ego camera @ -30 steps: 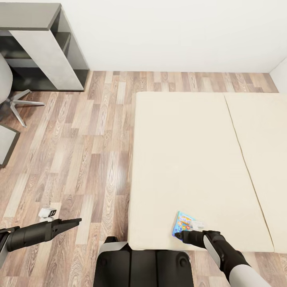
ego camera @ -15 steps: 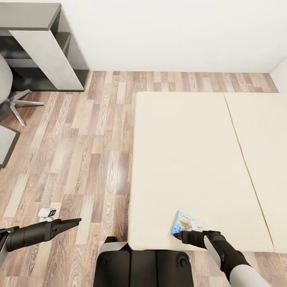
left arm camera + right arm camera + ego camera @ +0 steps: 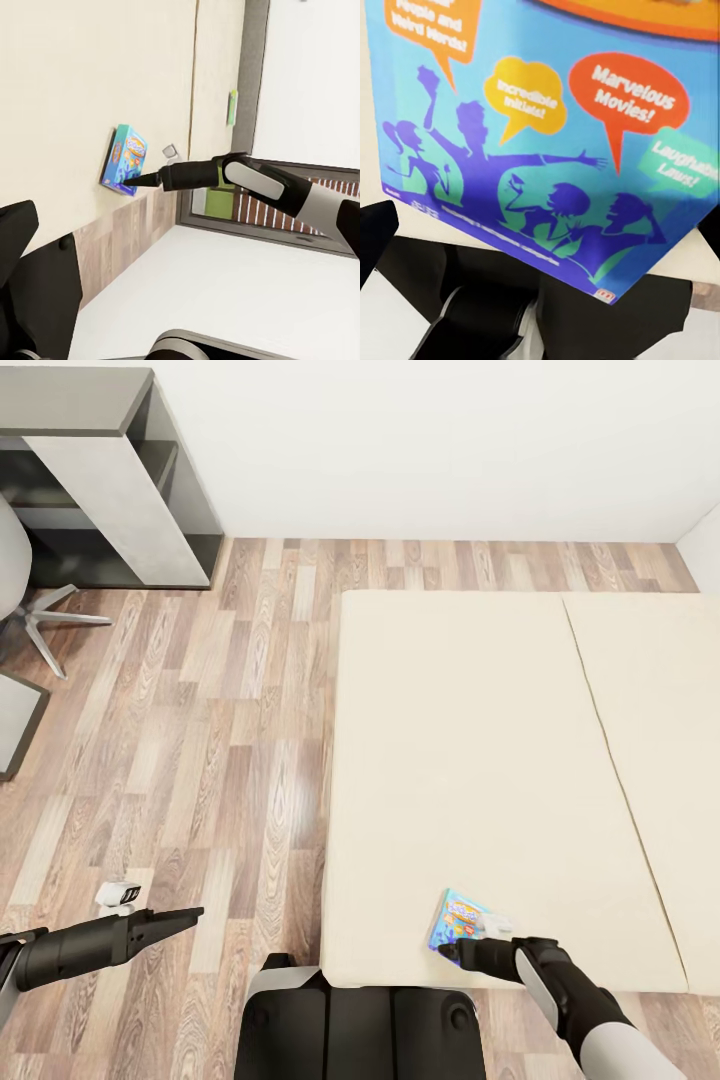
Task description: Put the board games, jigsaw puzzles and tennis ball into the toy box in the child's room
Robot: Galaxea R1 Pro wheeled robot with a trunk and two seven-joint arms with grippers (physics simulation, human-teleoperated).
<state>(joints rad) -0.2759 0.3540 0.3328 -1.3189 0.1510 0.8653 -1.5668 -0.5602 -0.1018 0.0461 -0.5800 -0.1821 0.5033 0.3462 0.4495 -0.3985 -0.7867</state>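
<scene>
A mostly blue board game (image 3: 459, 920) is seen lying flat near the front edge of the beige bed (image 3: 470, 760). The right pincer (image 3: 447, 951) is placed at the game's near edge; whether its fingers are apart or clamped cannot be told. The left pincer (image 3: 190, 912) is held over the wood-plank floor (image 3: 200, 740), fingers spread wide apart with nothing between them. A small white object (image 3: 120, 896) is seen just beside it, part of the left arm.

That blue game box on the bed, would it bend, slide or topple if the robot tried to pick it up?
The blue board game box looks thin, flat and straight-edged, so it probably stays stiff. Its printed lid looks smooth, so it might slip. Lying near the edge of the beige bed, it could slide off if nudged by the right pincer. Flat as it is, it won't roll.
</scene>
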